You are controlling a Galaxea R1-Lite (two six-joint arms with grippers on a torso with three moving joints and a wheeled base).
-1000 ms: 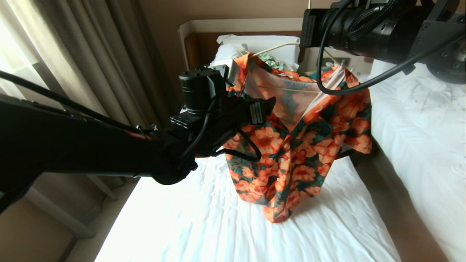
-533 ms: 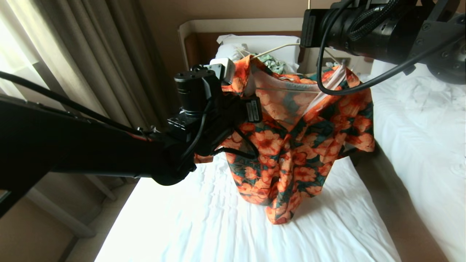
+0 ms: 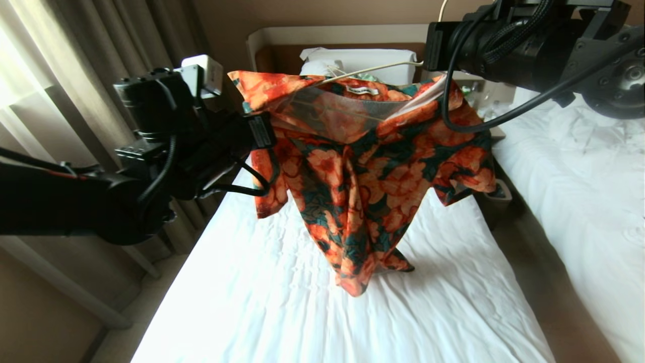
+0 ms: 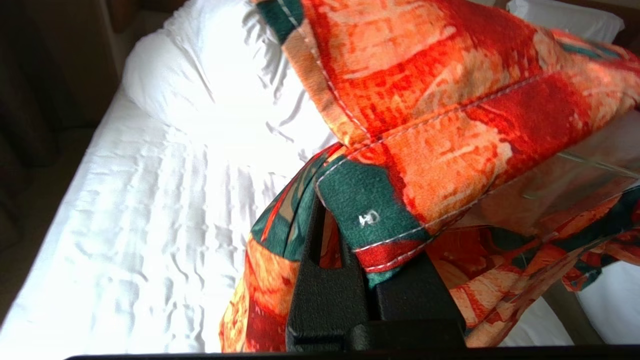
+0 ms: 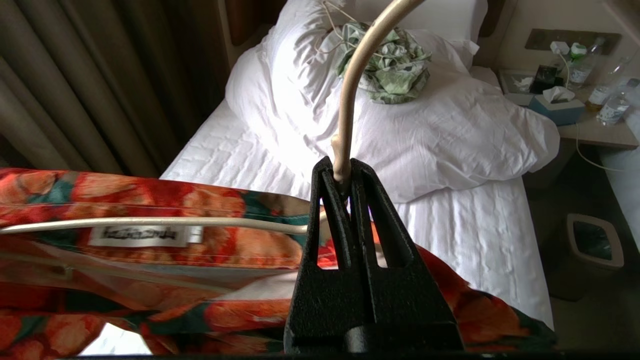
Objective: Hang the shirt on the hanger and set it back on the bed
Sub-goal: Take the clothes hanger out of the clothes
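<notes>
1. Both end effectors are clamped: my left end effector (image 4: pixel 350 235) pinches the shirt (image 3: pixel 363 166) collar, my right end effector (image 5: pixel 342 177) grips the hanger (image 5: pixel 350 85) neck, above the bed (image 3: pixel 302 302).
2. Pulling sideways too hard could drag the shirt off the hanger.

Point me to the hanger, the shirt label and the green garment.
hanger (image 5: pixel 350 90): right wrist view, on the curved neck.
shirt label (image 5: pixel 145 235): right wrist view, middle of the white tag.
green garment (image 5: pixel 395 65): right wrist view, crumpled middle, on the duvet.
</notes>
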